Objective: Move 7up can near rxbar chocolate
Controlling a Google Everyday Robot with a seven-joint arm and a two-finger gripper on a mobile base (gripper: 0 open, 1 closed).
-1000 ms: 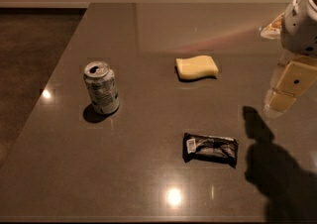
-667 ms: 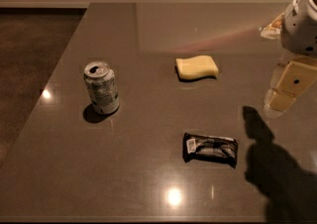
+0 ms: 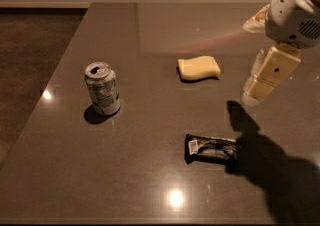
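Observation:
The 7up can [image 3: 103, 88] stands upright on the left part of the dark table, silver-grey with a greenish-white side and a pull-tab top. The rxbar chocolate [image 3: 211, 149] lies flat near the front middle, black wrapper with a white label at its left end. The gripper [image 3: 264, 80] hangs above the table at the right, well away from the can and up and to the right of the bar. It holds nothing that I can see.
A pale yellow wavy-edged block [image 3: 199, 67] lies behind the bar, near the table's middle. The arm's white housing [image 3: 294, 12] fills the upper right corner. The table's left edge [image 3: 60, 70] drops to a dark floor.

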